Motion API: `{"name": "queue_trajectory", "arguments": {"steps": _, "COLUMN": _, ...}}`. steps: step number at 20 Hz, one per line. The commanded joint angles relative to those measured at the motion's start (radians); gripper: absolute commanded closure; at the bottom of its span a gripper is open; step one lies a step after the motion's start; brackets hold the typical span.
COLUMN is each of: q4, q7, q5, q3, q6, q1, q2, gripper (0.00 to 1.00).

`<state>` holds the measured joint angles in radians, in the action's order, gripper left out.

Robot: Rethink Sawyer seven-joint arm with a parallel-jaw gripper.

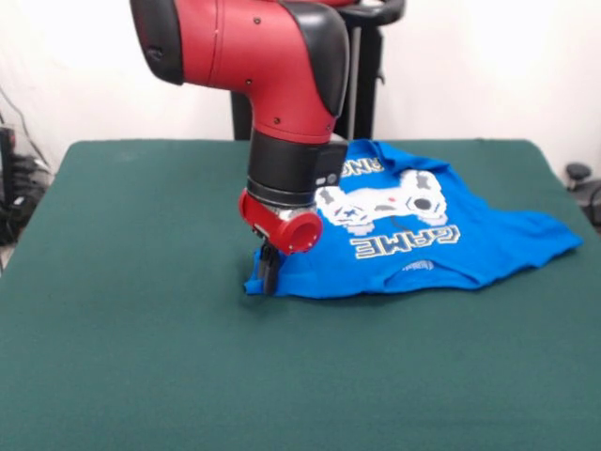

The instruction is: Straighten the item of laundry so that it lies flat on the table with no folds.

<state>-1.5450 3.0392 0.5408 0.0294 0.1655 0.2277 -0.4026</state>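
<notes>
The item of laundry [423,235], a bright blue T-shirt with a white game controller print and white lettering, lies on the right half of the dark green table [141,329]. Its print faces up, its right side tapers into a wrinkled point, and its near edge is rumpled. The red and black arm comes down over the shirt's left part and hides some of it. My gripper [269,272] is down at table level on the shirt's near-left corner. Its dark fingers stand close together, shut on the cloth's edge.
The black pedestal [362,85] stands behind the table's far edge. Cables and dark gear [19,188] sit off the left edge, and a small dark object [579,174] sits off the right edge.
</notes>
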Motion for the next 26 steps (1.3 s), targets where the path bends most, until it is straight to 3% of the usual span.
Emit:
{"name": "queue_trajectory", "arguments": {"steps": 1, "q4": 0.019, "q7": -0.185, "q5": 0.071, "q3": -0.072, "q6": 0.13, "q1": -0.031, "q2": 0.096, "gripper": 1.0}}
{"name": "queue_trajectory", "arguments": {"steps": 6, "q4": 0.034, "q7": -0.263, "q5": 0.113, "q3": -0.07, "q6": 0.196, "q1": -0.008, "q2": 0.042, "gripper": 1.0}}
{"name": "queue_trajectory", "arguments": {"steps": 13, "q4": 0.028, "q7": -0.269, "q5": 0.147, "q3": -0.075, "q6": 0.212, "q1": 0.004, "q2": 0.007, "gripper": 1.0}}
{"name": "queue_trajectory", "arguments": {"steps": 22, "q4": 0.018, "q7": -0.416, "q5": 0.176, "q3": -0.17, "q6": 0.309, "q1": 0.122, "q2": -0.126, "gripper": 1.0}}
{"name": "queue_trajectory", "arguments": {"steps": 26, "q4": 0.1, "q7": -0.332, "q5": 0.244, "q3": -0.169, "q6": 0.207, "q1": 0.118, "q2": -0.071, "gripper": 1.0}}
